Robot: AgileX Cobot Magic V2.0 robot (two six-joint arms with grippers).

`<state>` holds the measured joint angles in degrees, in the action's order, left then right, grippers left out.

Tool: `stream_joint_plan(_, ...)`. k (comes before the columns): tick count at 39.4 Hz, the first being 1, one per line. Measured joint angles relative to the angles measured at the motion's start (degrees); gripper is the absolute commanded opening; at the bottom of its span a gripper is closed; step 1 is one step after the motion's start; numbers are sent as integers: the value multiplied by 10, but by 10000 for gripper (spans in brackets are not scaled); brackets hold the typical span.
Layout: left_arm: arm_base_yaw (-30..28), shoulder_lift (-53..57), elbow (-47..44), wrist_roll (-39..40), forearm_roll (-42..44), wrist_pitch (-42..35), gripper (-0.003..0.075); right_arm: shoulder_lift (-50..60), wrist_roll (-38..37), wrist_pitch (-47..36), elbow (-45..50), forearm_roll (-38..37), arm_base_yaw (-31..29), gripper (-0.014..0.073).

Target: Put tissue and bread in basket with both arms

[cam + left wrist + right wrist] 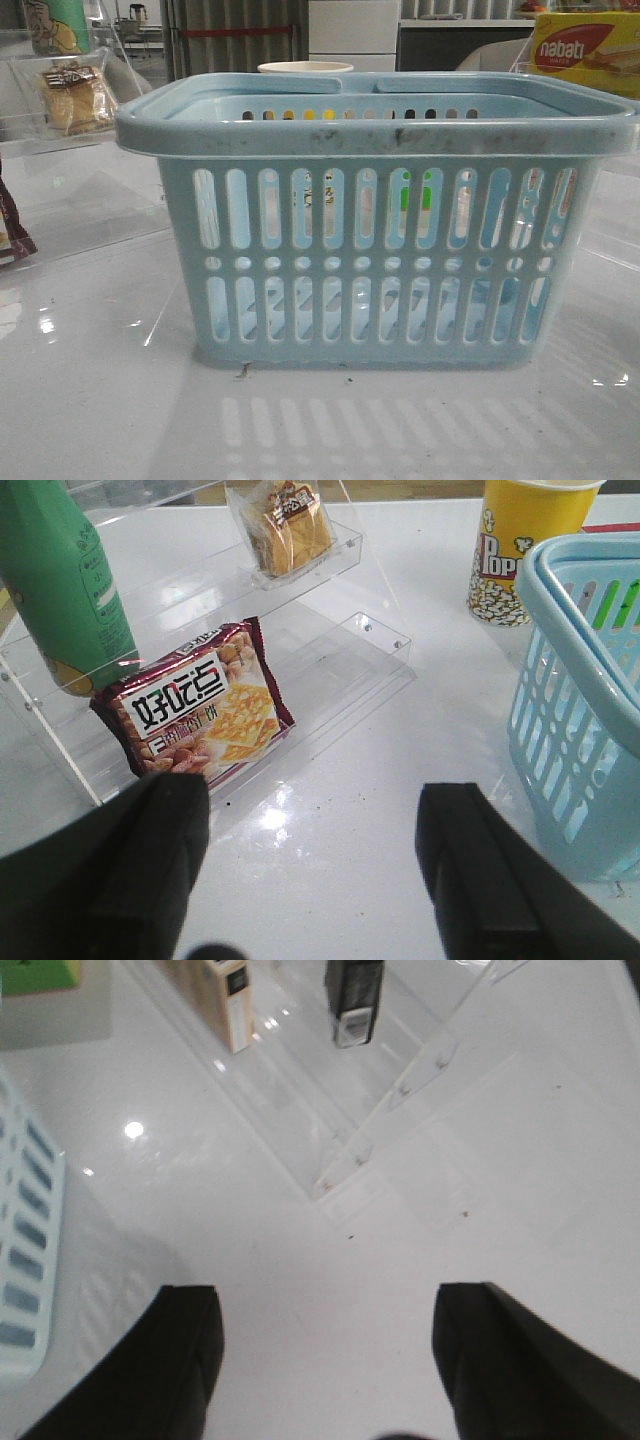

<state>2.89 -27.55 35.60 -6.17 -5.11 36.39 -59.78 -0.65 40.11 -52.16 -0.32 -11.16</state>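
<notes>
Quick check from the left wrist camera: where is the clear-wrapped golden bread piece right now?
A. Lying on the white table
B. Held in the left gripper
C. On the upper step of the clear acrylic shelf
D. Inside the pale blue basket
C: the clear-wrapped golden bread piece sits on the clear acrylic shelf's upper step; the left gripper is open and empty.

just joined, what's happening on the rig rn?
Nothing is grasped yet. The left gripper and the right gripper both hang open over bare table. The bread sits on the upper step of a clear acrylic shelf, the black tissue on another clear stand. The blue basket stands in the middle; its contents are unclear.
</notes>
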Motion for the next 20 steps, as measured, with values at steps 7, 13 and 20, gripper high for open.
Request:
stream_joint_plan(7,0,0,0,0,0,0,506,-129,0,15,-103,3,-27,554)
stream_joint_plan(13,0,0,0,0,0,0,506,-238,26,59,-196,26,-29,552)
stream_joint_plan(20,0,0,0,0,0,0,506,-350,64,89,-292,63,-29,552)
